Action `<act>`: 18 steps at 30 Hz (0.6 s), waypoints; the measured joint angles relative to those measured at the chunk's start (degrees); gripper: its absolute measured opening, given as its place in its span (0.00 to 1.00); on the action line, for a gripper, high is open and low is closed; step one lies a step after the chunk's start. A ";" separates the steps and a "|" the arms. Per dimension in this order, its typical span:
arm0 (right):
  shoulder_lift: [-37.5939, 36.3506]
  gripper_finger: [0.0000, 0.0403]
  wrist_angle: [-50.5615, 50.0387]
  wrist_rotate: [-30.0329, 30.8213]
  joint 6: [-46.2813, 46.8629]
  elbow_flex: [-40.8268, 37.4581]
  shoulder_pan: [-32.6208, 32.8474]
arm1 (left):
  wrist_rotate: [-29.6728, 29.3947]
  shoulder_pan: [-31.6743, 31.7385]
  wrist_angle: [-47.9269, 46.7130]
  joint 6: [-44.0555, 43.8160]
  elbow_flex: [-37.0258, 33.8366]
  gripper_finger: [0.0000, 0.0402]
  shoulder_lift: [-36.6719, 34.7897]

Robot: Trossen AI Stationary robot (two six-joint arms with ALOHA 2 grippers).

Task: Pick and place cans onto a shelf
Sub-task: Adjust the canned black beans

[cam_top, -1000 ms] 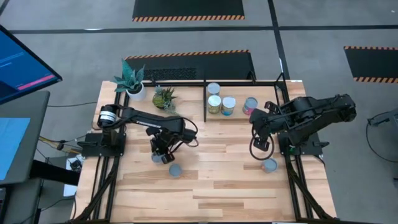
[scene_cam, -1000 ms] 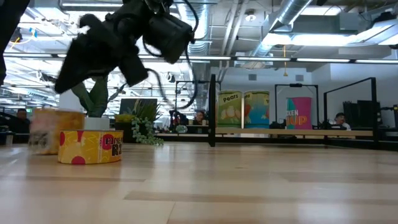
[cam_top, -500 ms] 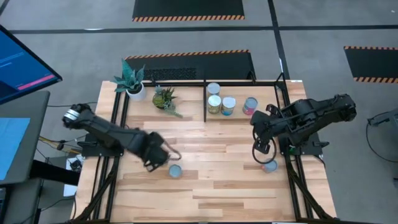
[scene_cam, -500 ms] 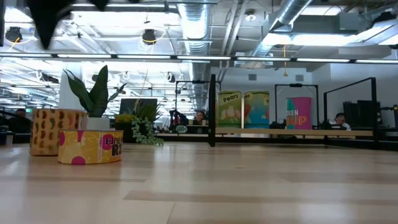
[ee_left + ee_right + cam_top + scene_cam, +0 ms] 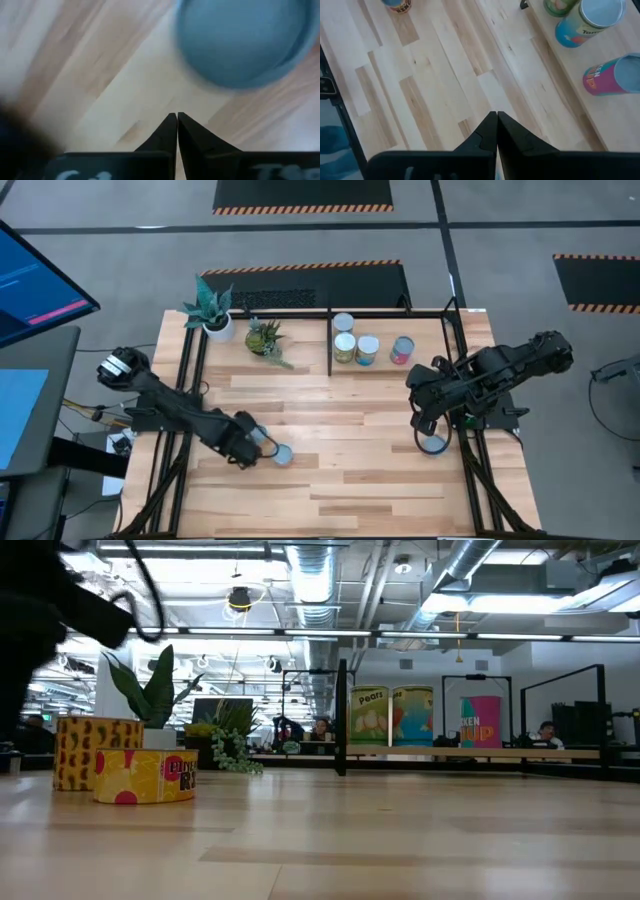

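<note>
Your left gripper [image 5: 252,448] sits pinched shut and empty just beside the squat yellow-labelled can with a pale blue-grey round top [image 5: 281,454] on the light wood worktop [image 5: 340,480], well apart from the black-barred shelf [image 5: 395,365], so spread its fingers before straddling the can.

a robotics lab set up in an open-plan office hall. the wooden table [image 5: 330,470] stands on grey floor with black mats edged in orange stripes [image 5: 303,194] at 12 o'clock and a monitor [image 5: 35,280] at 9 o'clock. the level view shows exposed silver ducts [image 5: 470,570], pipes and strip lights on the ceiling, with people seated at desks [image 5: 545,732] far behind.
</note>
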 joint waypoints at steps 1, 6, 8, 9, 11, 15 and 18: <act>-0.02 0.08 0.02 0.00 -0.02 -0.02 0.00 | 0.00 1.12 2.23 1.78 -0.44 0.00 0.00; -0.01 0.08 0.03 0.00 0.00 0.00 -0.09 | -4.37 7.41 12.44 8.13 -1.30 0.00 0.27; 0.00 0.08 0.06 0.00 0.02 0.00 -0.09 | -7.21 10.88 16.59 10.16 -1.30 0.00 0.47; -0.02 0.08 0.06 0.00 0.04 0.00 -0.09 | -8.18 12.64 19.35 11.54 -1.26 0.00 0.84; 0.00 0.08 0.18 0.02 0.02 0.00 -0.09 | -8.90 15.88 26.40 14.69 -1.26 0.00 1.97; 0.00 0.08 0.26 0.09 0.00 -0.01 -0.09 | -7.07 20.37 35.86 19.47 0.77 0.00 4.89; -0.02 0.08 0.21 0.09 0.00 -0.02 -0.09 | -3.70 20.53 27.48 22.53 5.02 0.00 4.77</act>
